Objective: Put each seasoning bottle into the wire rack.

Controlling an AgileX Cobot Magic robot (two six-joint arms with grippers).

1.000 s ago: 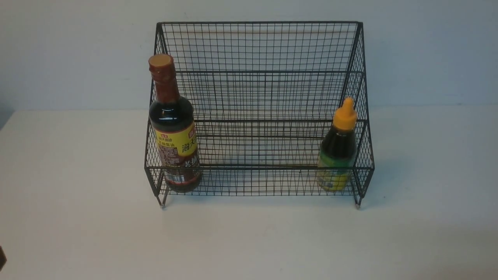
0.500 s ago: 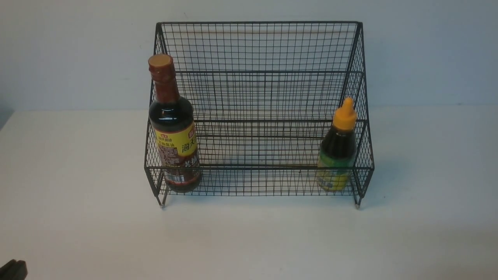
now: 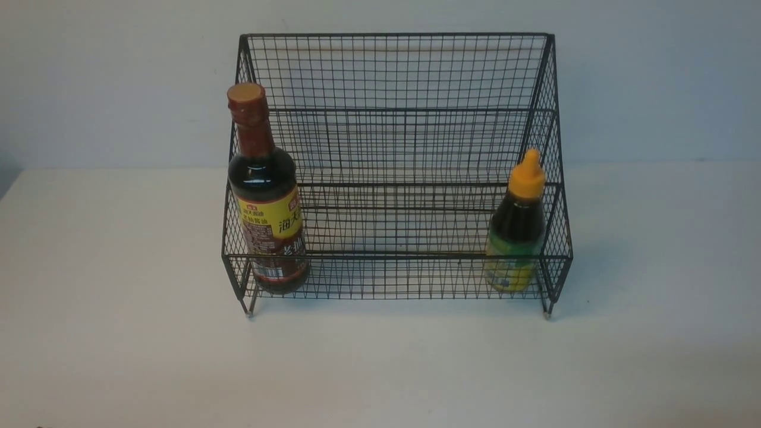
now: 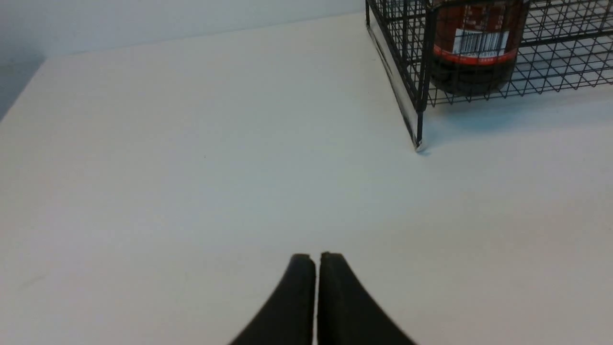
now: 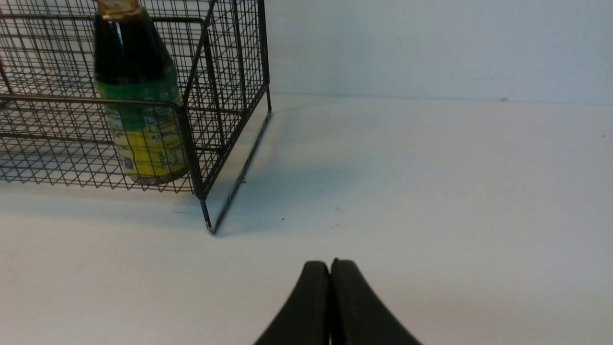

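The black wire rack (image 3: 392, 71) stands at the back middle of the white table. Upright in the left end of its lowest tier is the tall seasoning bottle (image 3: 264, 196), with a red-brown neck and a yellow label; its base (image 4: 471, 52) shows in the left wrist view. The shorter seasoning bottle (image 3: 516, 229) with the orange nozzle cap stands in the right end of that tier, its green-yellow label (image 5: 139, 115) seen by the right wrist. My left gripper (image 4: 316, 256) and right gripper (image 5: 330, 262) are both shut, hold nothing, and hover over bare table well short of the rack. Neither shows in the front view.
The rack's left front foot (image 4: 418, 143) and right front foot (image 5: 208, 225) rest on the white table (image 3: 119, 333). A pale wall (image 3: 654, 77) rises right behind the rack. The table's left edge (image 4: 19, 96) lies beyond my left gripper.
A dark tip of the left arm showed at the lower left corner of the front view in the earlier frames. It has drawn out of that view. Rack and bottles have not moved.
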